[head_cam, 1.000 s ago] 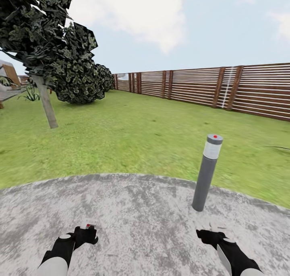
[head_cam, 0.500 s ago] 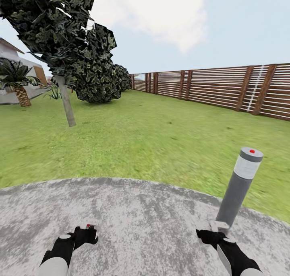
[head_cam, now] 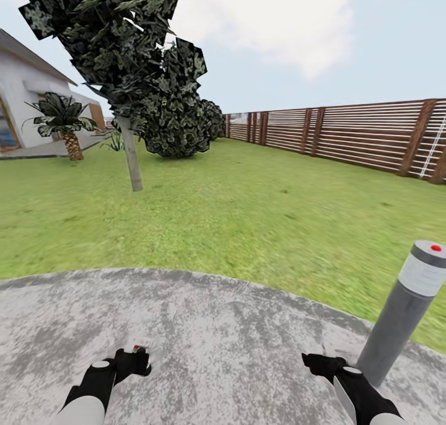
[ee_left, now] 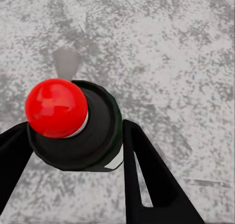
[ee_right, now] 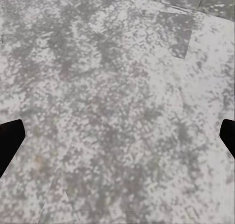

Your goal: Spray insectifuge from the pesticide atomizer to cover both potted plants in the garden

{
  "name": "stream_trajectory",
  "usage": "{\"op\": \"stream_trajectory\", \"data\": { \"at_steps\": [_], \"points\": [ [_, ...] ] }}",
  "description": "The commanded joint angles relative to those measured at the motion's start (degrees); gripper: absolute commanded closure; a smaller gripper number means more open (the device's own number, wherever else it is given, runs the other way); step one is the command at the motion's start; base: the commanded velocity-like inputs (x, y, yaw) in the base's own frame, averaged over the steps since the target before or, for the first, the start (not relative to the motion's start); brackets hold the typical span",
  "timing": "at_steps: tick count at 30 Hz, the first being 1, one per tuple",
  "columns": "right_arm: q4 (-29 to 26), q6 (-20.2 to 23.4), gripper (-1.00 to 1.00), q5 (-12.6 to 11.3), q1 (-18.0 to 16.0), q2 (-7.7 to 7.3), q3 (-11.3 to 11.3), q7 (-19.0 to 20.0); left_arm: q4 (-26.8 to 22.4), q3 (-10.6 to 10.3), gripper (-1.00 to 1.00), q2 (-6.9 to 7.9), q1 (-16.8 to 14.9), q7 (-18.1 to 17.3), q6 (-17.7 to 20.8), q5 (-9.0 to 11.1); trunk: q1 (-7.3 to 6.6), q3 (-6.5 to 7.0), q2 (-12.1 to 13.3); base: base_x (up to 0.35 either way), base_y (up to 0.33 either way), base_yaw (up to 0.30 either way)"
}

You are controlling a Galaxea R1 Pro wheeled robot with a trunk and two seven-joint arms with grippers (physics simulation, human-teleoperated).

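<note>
The pesticide atomizer, dark-bodied with a red knob, sat clamped in the left gripper above the garden patio.

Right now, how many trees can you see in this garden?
3: a dark leafy tree on the lawn at left, a small palm by the house, and a rounded dark one near the fence. Others may stand out of view.

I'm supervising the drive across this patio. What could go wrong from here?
The right gripper sits close beside the grey bollard; a turn of the base could clip it. The left gripper holds the pesticide atomizer over hard paving; a jolt might drop it.
</note>
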Motion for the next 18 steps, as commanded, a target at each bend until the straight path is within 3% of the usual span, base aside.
{"op": "stream_trajectory", "data": {
  "at_steps": [1, 6, 18],
  "points": [
    [-0.1, 0.3, -1.0, 0.6, 0.0, 0.03, -0.5, 0.5, -0.1, 0.5, 1.0, -0.08, -0.1, -0.4, 0.0, -0.3, -0.01, -0.06, 0.0, 0.02, 0.0, 0.251],
    [-0.1, 0.3, -1.0, 0.6, 0.0, 0.03, -0.5, 0.4, -0.1, 0.5, 1.0, -0.04, -0.1, -0.4, 0.0, -0.3, -0.01, -0.06, 0.0, 0.183, 0.0, 0.251],
    [-0.1, 0.3, -1.0, 0.6, 0.0, 0.03, -0.5, 0.4, -0.1, 0.5, 1.0, -0.03, -0.1, -0.4, 0.0, -0.3, -0.01, -0.06, 0.0, 0.329, 0.057, 0.252]
  ]
}}
